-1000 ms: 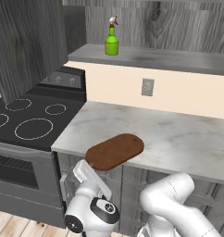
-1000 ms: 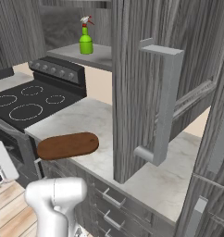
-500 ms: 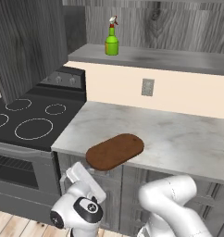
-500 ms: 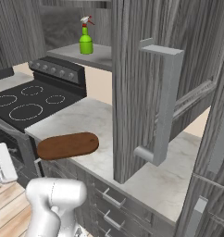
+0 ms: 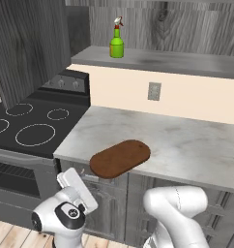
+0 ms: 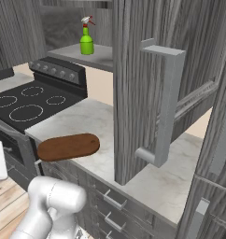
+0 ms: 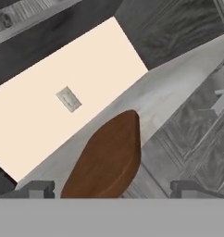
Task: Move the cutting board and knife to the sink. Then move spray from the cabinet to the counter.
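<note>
Wide open, the claw point(image 7: 112, 189) holds nothing and looks across at the cutting board point(image 7: 107, 160), which lies on the counter point(image 5: 186, 140) with one end over the front edge. On the cabinet point(image 6: 138, 84) shelf stands the green spray point(image 5: 116, 44), beside the stove point(image 5: 32, 123)

The 2 base views look forward and down from behind the arm, 1 from its left, 1 from its right. Both take in the white-grey marble countertop point(image 5: 186, 140) point(image 6: 147, 179), the oblong reddish-brown wooden board point(image 5: 120, 158) point(image 6: 68, 146) and the black stovetop point(image 5: 32, 121) point(image 6: 26, 105). The hand view sits low and close, rolled sideways, facing that board point(image 7: 107, 159) and the cream wall point(image 7: 63, 92).
</note>
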